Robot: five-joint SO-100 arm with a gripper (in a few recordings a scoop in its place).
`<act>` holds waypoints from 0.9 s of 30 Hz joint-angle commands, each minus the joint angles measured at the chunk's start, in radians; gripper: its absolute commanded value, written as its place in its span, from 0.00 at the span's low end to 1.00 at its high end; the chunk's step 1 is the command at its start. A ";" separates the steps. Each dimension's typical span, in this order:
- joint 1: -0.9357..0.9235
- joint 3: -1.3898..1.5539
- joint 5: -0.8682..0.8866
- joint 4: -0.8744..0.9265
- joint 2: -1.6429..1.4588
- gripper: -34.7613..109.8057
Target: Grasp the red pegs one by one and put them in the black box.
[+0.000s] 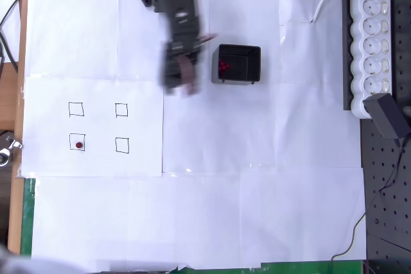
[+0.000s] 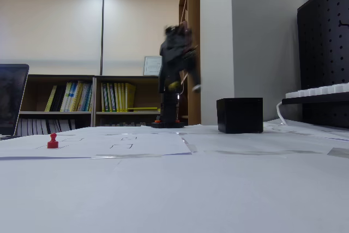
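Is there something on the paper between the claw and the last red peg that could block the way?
Nothing visible. In the overhead view, only flat paper with drawn squares lies between the blurred claw and the red peg. The black box sits on the claw's other side.

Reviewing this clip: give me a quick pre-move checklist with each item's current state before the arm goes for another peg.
1. A red peg stands in its drawn square: ok.
2. Other three squares bare: ok.
3. Red already inside the black box: ok; count cannot tell.
4. Box upright on the paper: ok.
5. Gripper open or shut: cannot tell, motion blur.
6. Paper between the arm and the peg free of obstacles: ok.
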State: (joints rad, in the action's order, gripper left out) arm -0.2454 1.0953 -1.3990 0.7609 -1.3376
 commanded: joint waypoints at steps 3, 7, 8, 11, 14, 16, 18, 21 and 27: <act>-0.213 -0.173 0.037 -0.769 -0.138 0.38; -0.253 -0.123 -0.018 -1.014 -0.336 0.38; -0.259 -0.112 -0.034 -1.080 -0.385 0.38; -0.270 -0.048 -0.071 -1.158 -0.506 0.38; -0.270 0.014 -0.084 -1.175 -0.586 0.38; -0.262 0.048 -0.095 -1.203 -0.647 0.38; -0.249 0.083 -0.106 -1.213 -0.686 0.38; -0.227 0.172 -0.121 -1.227 -0.758 0.38; -0.215 0.299 -0.130 -1.224 -0.850 0.37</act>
State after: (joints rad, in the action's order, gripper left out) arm -0.4648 1.2931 -1.5140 -0.4403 -2.1629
